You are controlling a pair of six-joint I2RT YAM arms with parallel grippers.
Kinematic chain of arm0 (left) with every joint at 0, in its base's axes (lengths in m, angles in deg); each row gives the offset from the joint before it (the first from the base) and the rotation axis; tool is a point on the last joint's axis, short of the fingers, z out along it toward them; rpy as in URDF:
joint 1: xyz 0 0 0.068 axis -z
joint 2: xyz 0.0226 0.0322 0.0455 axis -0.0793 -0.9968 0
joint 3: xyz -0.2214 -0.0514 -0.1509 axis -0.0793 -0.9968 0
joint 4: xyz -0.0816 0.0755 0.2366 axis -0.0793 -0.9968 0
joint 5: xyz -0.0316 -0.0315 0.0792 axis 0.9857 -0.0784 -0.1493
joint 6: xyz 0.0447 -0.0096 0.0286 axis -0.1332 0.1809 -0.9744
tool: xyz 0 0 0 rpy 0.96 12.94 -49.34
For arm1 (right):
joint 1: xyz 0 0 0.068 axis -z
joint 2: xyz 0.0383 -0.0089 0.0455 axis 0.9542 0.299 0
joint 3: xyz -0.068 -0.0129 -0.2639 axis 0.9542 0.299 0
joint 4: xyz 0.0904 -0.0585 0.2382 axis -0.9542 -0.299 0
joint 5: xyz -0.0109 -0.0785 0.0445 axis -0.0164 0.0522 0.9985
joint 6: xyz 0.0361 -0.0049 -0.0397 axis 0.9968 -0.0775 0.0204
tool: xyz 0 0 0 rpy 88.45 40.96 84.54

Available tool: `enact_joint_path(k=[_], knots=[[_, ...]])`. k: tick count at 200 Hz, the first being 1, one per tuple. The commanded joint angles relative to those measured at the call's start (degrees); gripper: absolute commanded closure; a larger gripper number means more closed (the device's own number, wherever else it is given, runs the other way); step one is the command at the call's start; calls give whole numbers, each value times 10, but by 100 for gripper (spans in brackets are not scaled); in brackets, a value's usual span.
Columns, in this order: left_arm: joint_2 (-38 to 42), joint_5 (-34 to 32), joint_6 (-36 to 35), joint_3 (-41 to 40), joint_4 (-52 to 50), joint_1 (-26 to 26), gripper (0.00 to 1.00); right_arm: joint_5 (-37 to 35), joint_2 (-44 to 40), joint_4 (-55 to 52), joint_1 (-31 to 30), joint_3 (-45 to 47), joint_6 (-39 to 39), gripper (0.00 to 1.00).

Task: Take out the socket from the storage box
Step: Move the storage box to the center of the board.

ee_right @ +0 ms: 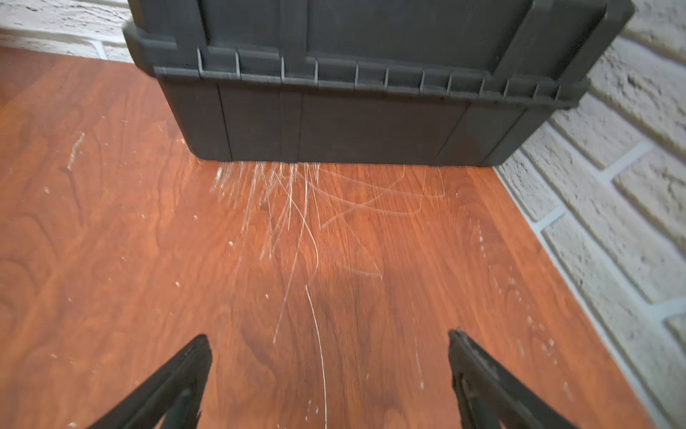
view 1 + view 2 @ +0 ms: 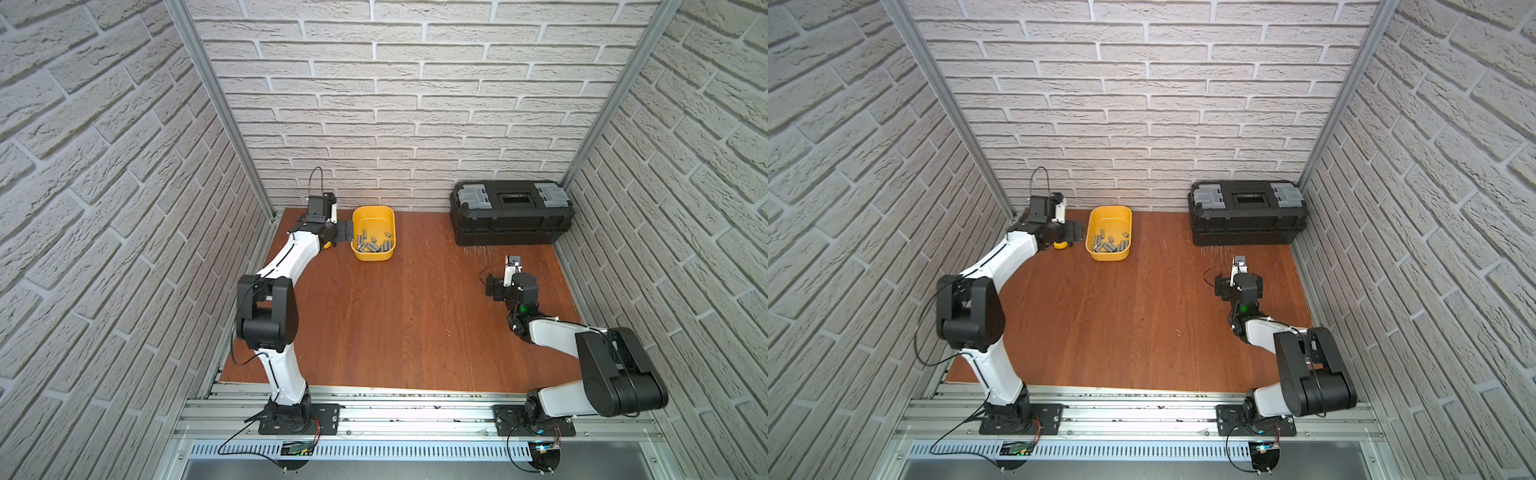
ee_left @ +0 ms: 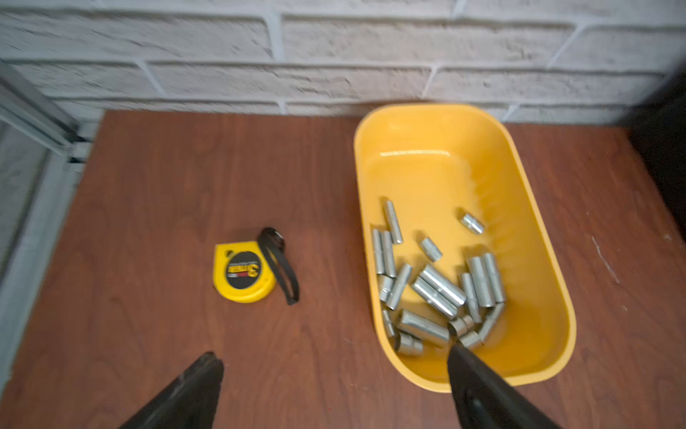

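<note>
Approach step: left gripper [image 3: 332, 354] gaping wide at storage box [image 3: 519, 230] (right gripper [image 1: 330, 336] likewise wide, empty); next, closing on one socket [image 3: 441, 286].

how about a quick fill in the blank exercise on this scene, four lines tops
1. The sockets lie in the ____ storage box.
2. The tape measure lies on the ____, not in the storage box.
3. The left gripper and the right gripper both stand ____ and hold nothing.
4. The toolbox in front of the right gripper is ____ with grey latches.

Missing words: yellow; table; open; black.
</note>
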Motion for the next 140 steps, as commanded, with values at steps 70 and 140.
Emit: enact_joint_path(k=[70,140], knots=[[-188,-7,55,197,-135,8,14,95,-162,-346,-43,-129,121,5],[-283,-1,29,306,-167,20,57,72,-204,-403,-44,-116,115,5]])
